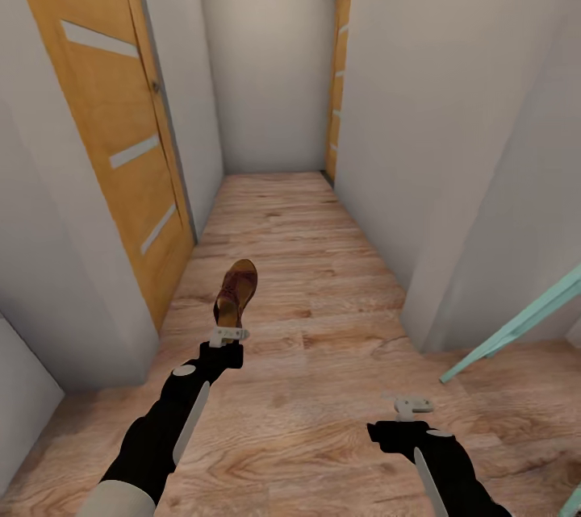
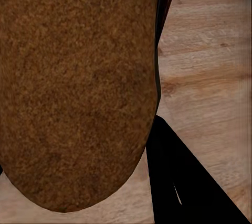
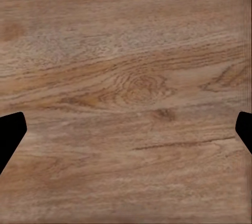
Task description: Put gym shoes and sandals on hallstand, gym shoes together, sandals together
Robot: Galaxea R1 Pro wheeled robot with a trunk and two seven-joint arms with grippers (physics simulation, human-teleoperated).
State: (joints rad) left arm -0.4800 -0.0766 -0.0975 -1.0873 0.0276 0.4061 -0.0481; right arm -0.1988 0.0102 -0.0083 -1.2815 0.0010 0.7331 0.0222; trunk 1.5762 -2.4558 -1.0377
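I'm facing down a corridor, wood floor (image 1: pixel 323 275), orange door (image 1: pixel 121 138) just beside the sandal (image 1: pixel 236 291). Left gripper (image 1: pixel 228 335) is clamped on the sandal, holding it off the floor. Right gripper (image 1: pixel 412 406) has fingers (image 3: pixel 10 132) wide apart, empty, well apart from the sandal.

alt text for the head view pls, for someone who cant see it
The robot's left gripper holds a brown sandal up over a wooden corridor floor, while the right gripper hangs empty nearer the camera. Pale walls and two orange doors line the corridor, and a teal bar crosses the right edge.
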